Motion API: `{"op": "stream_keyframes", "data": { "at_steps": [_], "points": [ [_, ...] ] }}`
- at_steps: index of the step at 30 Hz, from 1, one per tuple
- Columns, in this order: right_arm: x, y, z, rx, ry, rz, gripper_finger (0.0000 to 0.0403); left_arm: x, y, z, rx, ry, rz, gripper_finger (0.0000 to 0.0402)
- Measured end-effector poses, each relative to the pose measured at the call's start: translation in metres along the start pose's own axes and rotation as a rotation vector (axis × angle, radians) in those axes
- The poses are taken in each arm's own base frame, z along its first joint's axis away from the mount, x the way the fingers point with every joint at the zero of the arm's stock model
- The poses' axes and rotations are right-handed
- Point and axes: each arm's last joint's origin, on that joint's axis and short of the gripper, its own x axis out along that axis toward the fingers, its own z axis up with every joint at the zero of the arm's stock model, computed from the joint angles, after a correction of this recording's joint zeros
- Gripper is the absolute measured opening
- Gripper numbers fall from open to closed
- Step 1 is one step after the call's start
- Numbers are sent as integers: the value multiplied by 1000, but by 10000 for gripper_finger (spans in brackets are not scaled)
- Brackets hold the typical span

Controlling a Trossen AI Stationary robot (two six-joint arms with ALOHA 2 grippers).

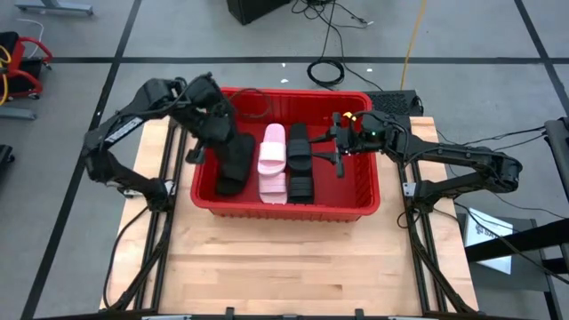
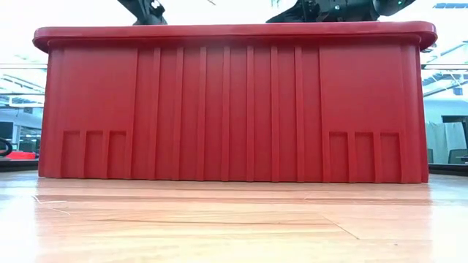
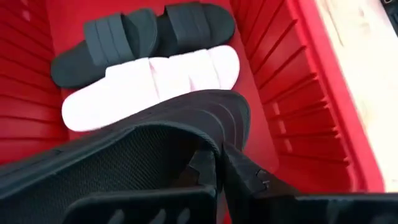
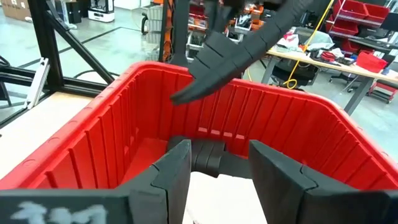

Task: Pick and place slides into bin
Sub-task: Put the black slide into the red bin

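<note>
Hanging over the red bin (image 1: 360,191), the left gripper (image 1: 218,133), clamped on a black slide (image 1: 233,164), could drop it crooked onto the pink slide (image 1: 273,160), while the right gripper (image 1: 342,142) hovers with fingers apart.

**Q:** What type of facility is this?

**A:** A robotics lab or workshop. The wooden table (image 1: 293,258) stands on a grey concrete floor (image 1: 89,36) marked with dark tape lines, and black metal frame rails (image 1: 160,240) run along its left and right edges.

**Q:** What else confirms this?

**A:** Loose cables (image 1: 329,67) lie on the floor beyond the table's far edge. The right wrist view shows a black frame post (image 4: 46,43), a workbench (image 4: 323,62) loaded with equipment, and stacked red crates (image 4: 354,15) on shelving. The low view shows large bright windows (image 2: 18,80) behind the table.
</note>
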Motion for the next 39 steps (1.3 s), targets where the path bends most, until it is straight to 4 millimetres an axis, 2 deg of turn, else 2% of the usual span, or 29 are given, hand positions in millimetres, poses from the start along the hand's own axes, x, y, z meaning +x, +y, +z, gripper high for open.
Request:
{"op": "stream_keyframes", "data": {
  "at_steps": [5,14,19,23,30,34,39],
  "points": [
    [0,0,0,-8,4,1,153,15,33,-14,-41,29,-87,1],
    [0,0,-2,-23,18,4,153,68,92,-29,-78,102,-218,1],
    [0,0,-3,-25,33,7,153,97,114,-37,-113,125,-296,0],
    [0,1,-5,-36,45,10,153,110,125,-43,-117,141,-324,0],
    [0,1,-5,-38,45,10,153,113,138,-57,-175,142,-328,0],
    [0,1,-5,-34,49,10,153,116,141,-65,-165,127,-344,0],
    [0,1,-6,-24,63,13,153,125,140,-81,-200,199,-364,0]
  ]
}}
